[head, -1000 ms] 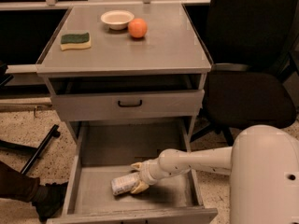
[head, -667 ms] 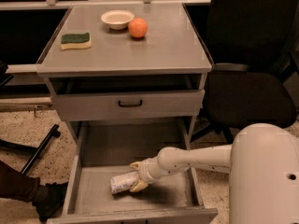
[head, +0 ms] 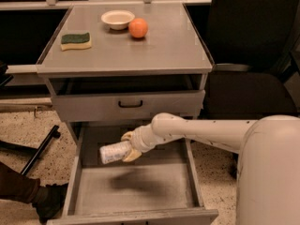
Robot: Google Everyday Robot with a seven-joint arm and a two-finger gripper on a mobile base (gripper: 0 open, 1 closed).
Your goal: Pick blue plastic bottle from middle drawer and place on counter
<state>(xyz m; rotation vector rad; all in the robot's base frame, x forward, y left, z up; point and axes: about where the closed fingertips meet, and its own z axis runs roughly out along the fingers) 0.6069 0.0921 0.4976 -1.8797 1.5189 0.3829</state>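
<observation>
The blue plastic bottle lies sideways in my gripper, lifted above the floor of the open middle drawer. The gripper's yellow fingers are shut on the bottle's right end, one above and one below. My white arm reaches in from the right. The bottle casts a shadow on the drawer floor. The grey counter is above, at the top of the cabinet.
On the counter are a green-and-yellow sponge, a white bowl and an orange fruit. A closed drawer front with a black handle sits above the open drawer. A black chair stands to the right.
The gripper has lifted the bottle off the drawer floor, up and toward the back of the drawer.
</observation>
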